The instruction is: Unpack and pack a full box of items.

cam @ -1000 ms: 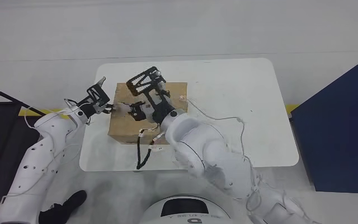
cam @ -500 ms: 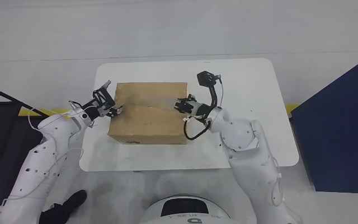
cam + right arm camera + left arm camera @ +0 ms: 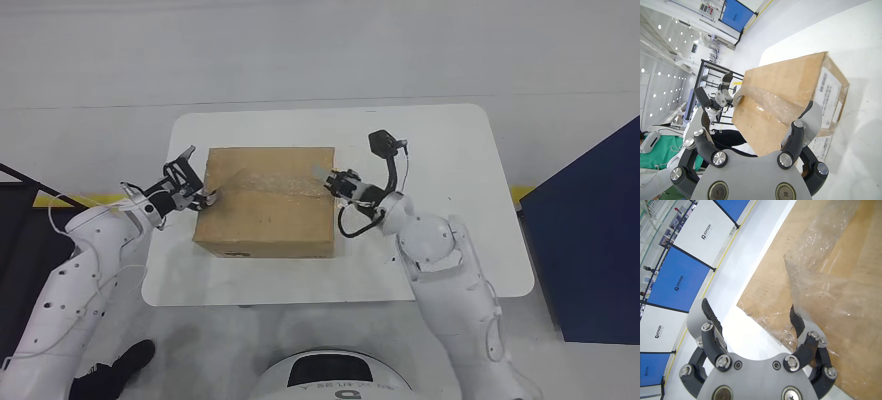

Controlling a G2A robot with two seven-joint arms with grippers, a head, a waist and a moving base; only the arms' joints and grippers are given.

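A closed cardboard box (image 3: 265, 215) stands on the white table (image 3: 450, 200). A strip of clear tape (image 3: 275, 185) runs across its top, crumpled and partly lifted off the cardboard (image 3: 810, 262). My left gripper (image 3: 195, 192) is open at the box's left edge, straddling the top corner (image 3: 753, 317), and one fingertip (image 3: 796, 321) rests against the loose tape end. My right gripper (image 3: 333, 185) is open at the box's right edge, and from its wrist the box top (image 3: 772, 91) lies just beyond its fingers (image 3: 757, 115). The box's contents are hidden.
The box's right side carries white labels (image 3: 829, 91). Bare table lies to the right of the box and behind it (image 3: 430, 140). A dark blue panel (image 3: 590, 240) stands off the table's right side.
My right arm has swung from above the box's top to its right edge. The tape strip now stands looser along the top. My left gripper has barely shifted.
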